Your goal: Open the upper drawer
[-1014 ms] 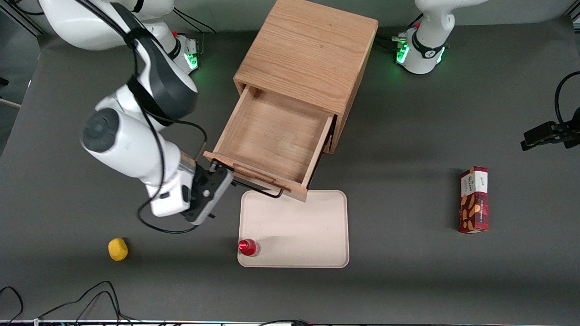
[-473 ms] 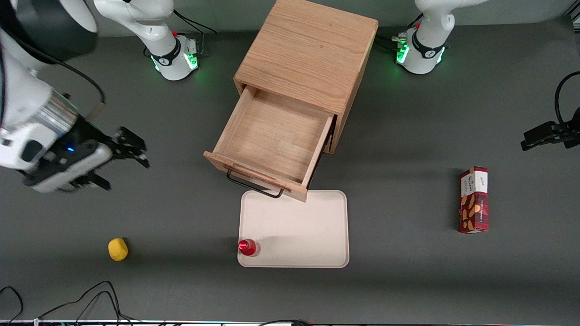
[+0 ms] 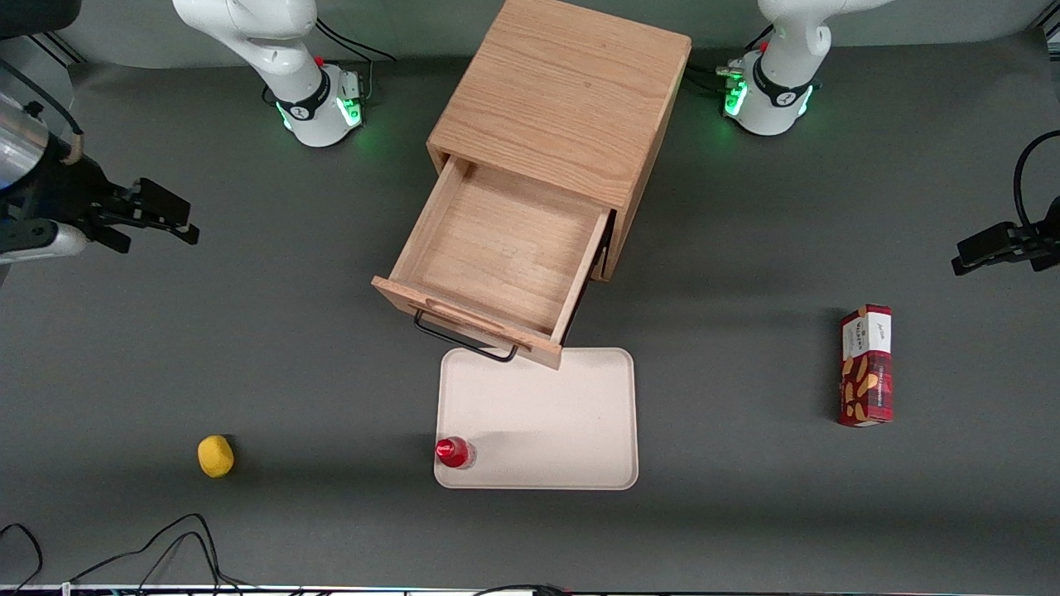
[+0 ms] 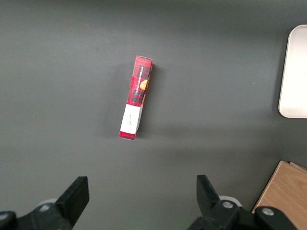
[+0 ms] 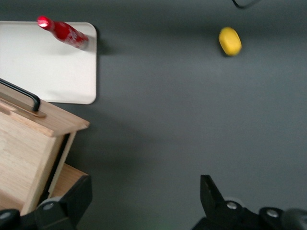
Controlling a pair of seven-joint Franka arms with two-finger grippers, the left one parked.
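Pincer: fingers spread, holding nothing, raised above the table at the working arm's end. Upper drawer: pulled fully out of the cabinet, tray bare, black handle at its 6 o'clock edge, overhanging the cream tray.

Right hand raised at working-arm end, fingers spread, holding nothing.

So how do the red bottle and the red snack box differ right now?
The red bottle stands upright on a corner of the cream tray; the snack box lies flat on the bare table toward the parked arm's end. The bottle is round, the box rectangular, both printed. Both are red and untouched: the gripper is open, well clear of both.
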